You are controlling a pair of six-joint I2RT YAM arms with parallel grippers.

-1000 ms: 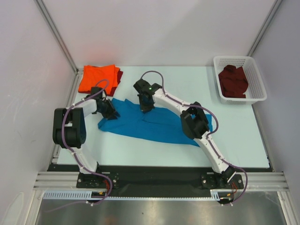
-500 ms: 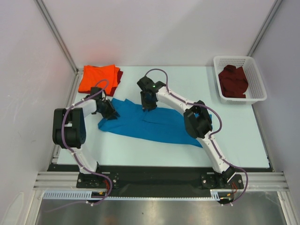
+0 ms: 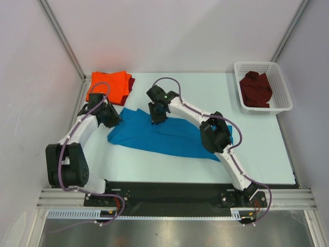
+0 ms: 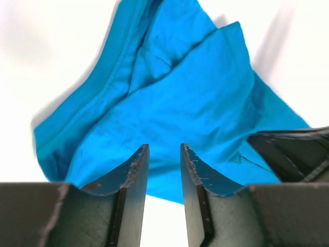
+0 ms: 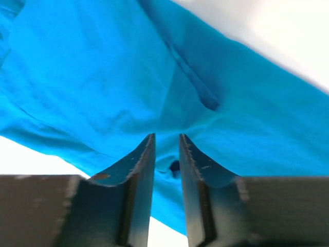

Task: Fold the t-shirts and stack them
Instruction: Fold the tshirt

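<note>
The bright blue t-shirt (image 3: pixel 169 136) lies spread and creased across the middle of the table. My left gripper (image 3: pixel 115 119) sits at its left edge; in the left wrist view (image 4: pixel 163 149) the jaws stand apart with nothing between them and the blue cloth (image 4: pixel 195 92) just beyond. My right gripper (image 3: pixel 156 119) is low over the shirt's far edge; in the right wrist view (image 5: pixel 164 138) its jaws stand narrowly apart over a small pucker of blue cloth (image 5: pixel 103 77). A folded orange t-shirt (image 3: pixel 107 85) lies on a maroon one (image 3: pixel 131 82) at the back left.
A white lattice basket (image 3: pixel 281 77) at the back right holds a crumpled maroon t-shirt (image 3: pixel 255 88). Walls close the table in on the left, back and right. The right arm's elbow (image 3: pixel 216 135) hangs over the blue shirt's right part.
My left arm has swung out to the left and its gripper has drawn back from on the blue shirt to its left edge. My right gripper shifted slightly left along the far edge.
</note>
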